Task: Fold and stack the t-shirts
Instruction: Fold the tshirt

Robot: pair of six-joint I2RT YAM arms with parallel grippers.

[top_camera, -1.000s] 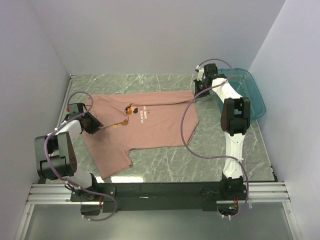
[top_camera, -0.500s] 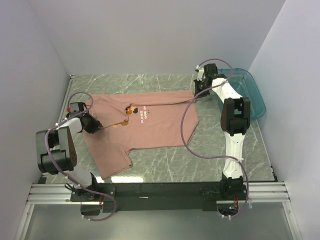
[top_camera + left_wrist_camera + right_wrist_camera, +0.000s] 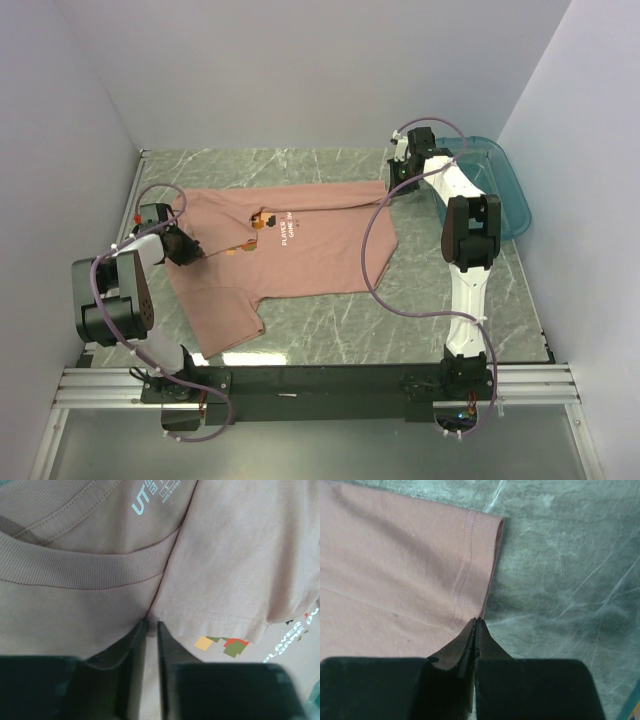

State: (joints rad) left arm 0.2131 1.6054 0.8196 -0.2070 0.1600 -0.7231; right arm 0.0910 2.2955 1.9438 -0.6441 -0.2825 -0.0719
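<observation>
T-shirt [image 3: 300,245] lies lengthwise left-to-right on bench [image 3: 340,325]. My left pincer [image 3: 151,626] nips cloth below the collar, frame left. Right pincer [image 3: 475,622], closed tight, grips hem corner, upper right.

The top camera looks down from above the bench's [image 3: 340,310] near edge. Wrist cameras look closely past the left gripper [image 3: 150,629] and right gripper [image 3: 475,624] onto the same t-shirt [image 3: 320,250] it shows whole.
</observation>
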